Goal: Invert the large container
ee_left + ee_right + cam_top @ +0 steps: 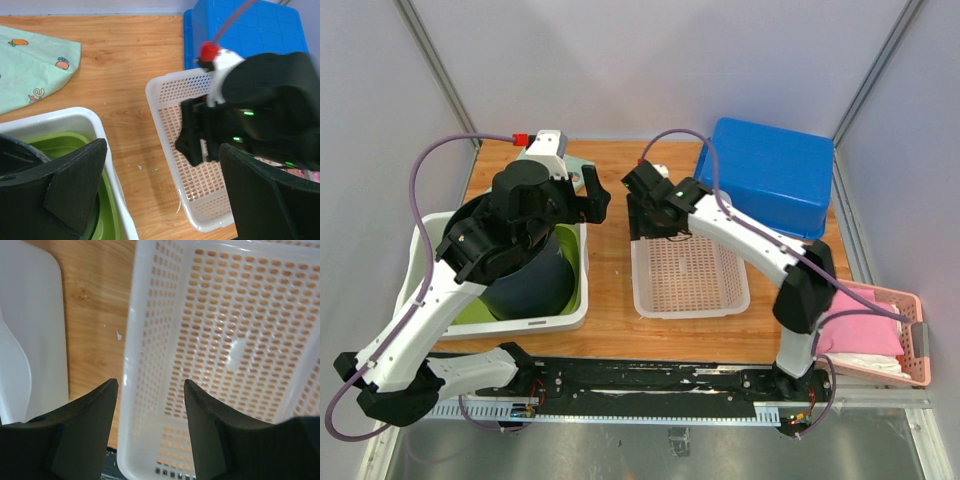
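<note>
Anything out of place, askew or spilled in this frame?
The pink plastic basket holding a pink cloth sits beyond the right edge of the wooden table, not on it. Nothing looks spilled or damaged.

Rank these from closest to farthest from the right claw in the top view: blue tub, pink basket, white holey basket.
1. White holey basket: right under the right claw, at its far-left rim.
2. Blue tub: behind it, to the right.
3. Pink basket: off the table's near right corner.
</note>
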Action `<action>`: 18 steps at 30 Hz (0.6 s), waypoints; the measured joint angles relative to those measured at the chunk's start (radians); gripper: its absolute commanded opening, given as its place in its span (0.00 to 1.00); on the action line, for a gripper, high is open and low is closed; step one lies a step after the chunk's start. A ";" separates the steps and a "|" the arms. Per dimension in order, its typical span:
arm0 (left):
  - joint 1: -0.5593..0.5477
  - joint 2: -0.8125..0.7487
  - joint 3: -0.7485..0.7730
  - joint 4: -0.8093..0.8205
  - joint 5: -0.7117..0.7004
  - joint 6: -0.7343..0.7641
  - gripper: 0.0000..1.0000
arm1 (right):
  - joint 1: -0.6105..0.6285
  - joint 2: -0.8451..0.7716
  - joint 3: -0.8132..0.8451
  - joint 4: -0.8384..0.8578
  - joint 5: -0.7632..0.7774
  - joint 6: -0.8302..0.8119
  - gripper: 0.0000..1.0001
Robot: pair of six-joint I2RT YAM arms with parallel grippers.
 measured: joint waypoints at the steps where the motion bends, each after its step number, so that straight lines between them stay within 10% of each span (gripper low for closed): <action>1: 0.000 -0.006 0.000 -0.004 -0.002 -0.001 0.99 | 0.010 0.053 0.044 0.008 -0.002 0.000 0.59; 7: 0.000 -0.045 0.000 -0.017 -0.016 -0.005 0.99 | 0.053 0.305 0.167 0.000 -0.013 0.000 0.53; 13: 0.000 -0.063 -0.006 -0.016 -0.026 -0.005 0.99 | 0.068 0.344 0.154 -0.032 -0.022 0.013 0.09; 18: 0.000 -0.059 -0.013 -0.016 -0.021 -0.008 0.99 | 0.068 0.197 0.108 -0.066 -0.037 0.021 0.01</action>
